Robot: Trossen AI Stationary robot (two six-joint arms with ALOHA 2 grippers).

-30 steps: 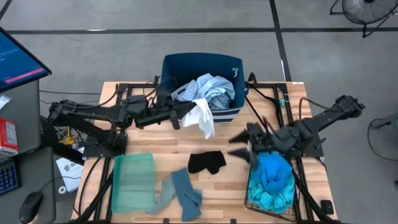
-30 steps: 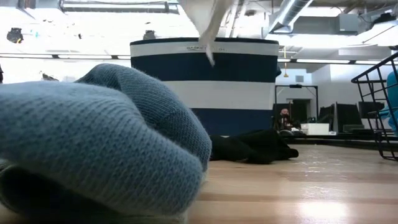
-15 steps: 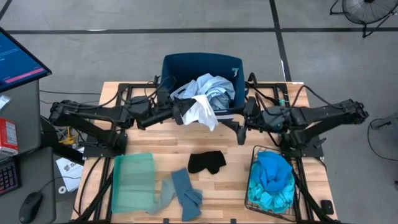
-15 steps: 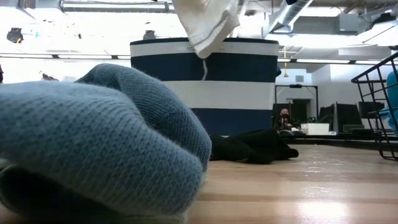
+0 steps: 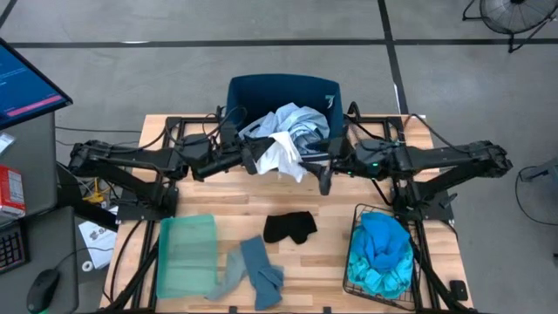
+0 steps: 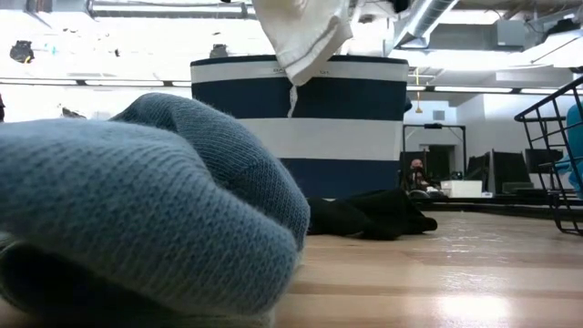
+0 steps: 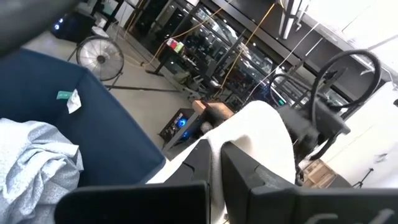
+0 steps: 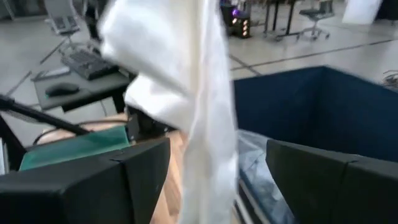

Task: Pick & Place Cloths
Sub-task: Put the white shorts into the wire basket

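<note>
Though perhaps lettered, bin [image 5: 324,102] tag unreadable.

Two black jointed arms, left end effector [image 5: 253,162] & right end effector [image 5: 324,177] w/ flat dark fingers, looping black cables

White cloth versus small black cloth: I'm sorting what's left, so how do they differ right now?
The white cloth hangs in the air, gripped by the shut left claw at the navy bin's front; the small black cloth lies bunched on the table, untouched. The white one looks larger. Neither is inside the bin yet.
</note>
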